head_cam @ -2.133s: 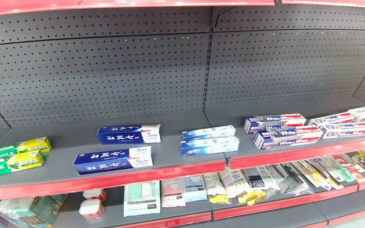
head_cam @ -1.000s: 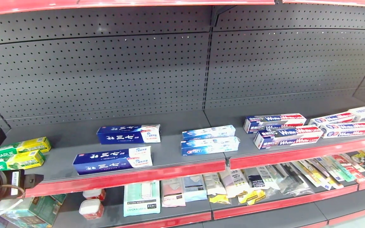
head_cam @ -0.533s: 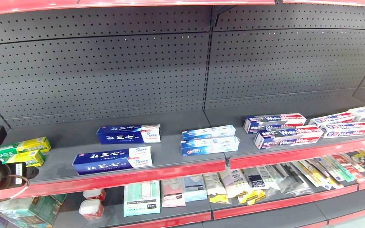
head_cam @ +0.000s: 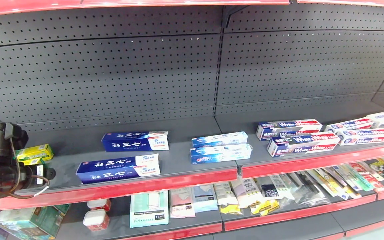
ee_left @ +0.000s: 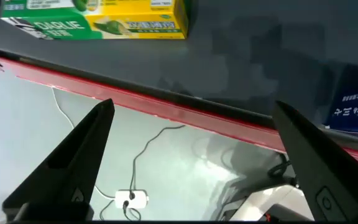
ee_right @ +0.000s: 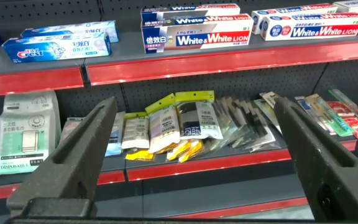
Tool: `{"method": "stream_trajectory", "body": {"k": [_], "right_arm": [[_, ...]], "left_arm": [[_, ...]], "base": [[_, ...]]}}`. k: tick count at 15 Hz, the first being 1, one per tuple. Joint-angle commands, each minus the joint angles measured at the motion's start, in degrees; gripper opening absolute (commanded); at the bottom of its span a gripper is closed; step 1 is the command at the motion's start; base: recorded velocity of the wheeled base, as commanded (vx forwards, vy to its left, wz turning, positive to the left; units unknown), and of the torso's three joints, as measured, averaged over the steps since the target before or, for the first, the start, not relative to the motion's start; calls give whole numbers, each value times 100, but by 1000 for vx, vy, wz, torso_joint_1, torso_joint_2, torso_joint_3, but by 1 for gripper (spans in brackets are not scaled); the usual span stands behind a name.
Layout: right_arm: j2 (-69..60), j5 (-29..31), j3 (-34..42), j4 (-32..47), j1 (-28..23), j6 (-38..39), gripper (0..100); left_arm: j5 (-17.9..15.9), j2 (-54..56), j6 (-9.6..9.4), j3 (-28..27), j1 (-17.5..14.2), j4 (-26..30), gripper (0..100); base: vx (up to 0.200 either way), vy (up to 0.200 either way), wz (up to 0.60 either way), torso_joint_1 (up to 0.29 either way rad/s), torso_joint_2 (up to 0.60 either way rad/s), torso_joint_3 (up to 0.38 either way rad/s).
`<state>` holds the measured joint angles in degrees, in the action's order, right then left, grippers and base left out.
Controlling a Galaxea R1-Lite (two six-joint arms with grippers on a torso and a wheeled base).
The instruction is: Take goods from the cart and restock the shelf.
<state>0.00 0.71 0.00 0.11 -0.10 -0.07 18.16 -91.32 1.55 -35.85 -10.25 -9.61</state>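
The grey shelf (head_cam: pixel 185 128) with a red front edge (head_cam: pixel 128 186) carries toothpaste boxes lying flat: green-yellow ones (head_cam: pixel 33 152) at the far left, two dark blue ones (head_cam: pixel 118 168), two light blue ones (head_cam: pixel 221 153) and white-blue-red ones (head_cam: pixel 302 143) on the right. My left arm (head_cam: pixel 2 160) hangs in front of the green boxes. My left gripper (ee_left: pixel 191 109) is open and empty, just above the shelf's red edge, with a green box (ee_left: pixel 98 18) beyond it. My right gripper (ee_right: pixel 194 102) is open and empty, facing the lower shelf of packets (ee_right: pixel 179 124).
The pegboard back wall (head_cam: pixel 112 73) rises behind the shelf, with bare shelf floor behind the boxes. Below lie flat packets (head_cam: pixel 245 195), a white-green pack (head_cam: pixel 149 208), small red-white jars (head_cam: pixel 96 220) and green boxes (head_cam: pixel 28 220). A cable (ee_left: pixel 148 143) lies on the floor.
My left arm has come into the head view from the left edge, moving right until it covers part of the green boxes. The goods on the shelf have not moved.
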Motion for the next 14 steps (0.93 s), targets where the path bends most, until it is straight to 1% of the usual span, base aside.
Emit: {"method": "stream_trajectory", "body": {"k": [1,5,10,11,12,13,14], "right_arm": [[9,0,0,-2,1,-1,100],[9,0,0,-2,1,-1,100],[9,0,0,-2,1,-1,100],[9,0,0,7,1,-1,100],[9,0,0,7,1,-1,100],[9,0,0,7,1,-1,100],[9,0,-9,-2,1,-1,100]], "left_arm": [[-6,-246,3,-53,67,-6,100],[-15,-492,21,-335,190,-6,100],[-23,-606,30,-387,384,-6,100],[-23,-641,109,-449,428,-6,100],[-23,-659,126,-449,428,-6,100],[-15,-721,232,-537,489,-6,100],[-15,-765,241,-554,498,-6,100]], "base": [[0,0,0,0,0,0],[0,0,0,0,0,0],[0,0,0,0,0,0],[0,0,0,0,0,0],[0,0,0,0,0,0],[0,0,0,0,0,0],[0,0,0,0,0,0]]}}
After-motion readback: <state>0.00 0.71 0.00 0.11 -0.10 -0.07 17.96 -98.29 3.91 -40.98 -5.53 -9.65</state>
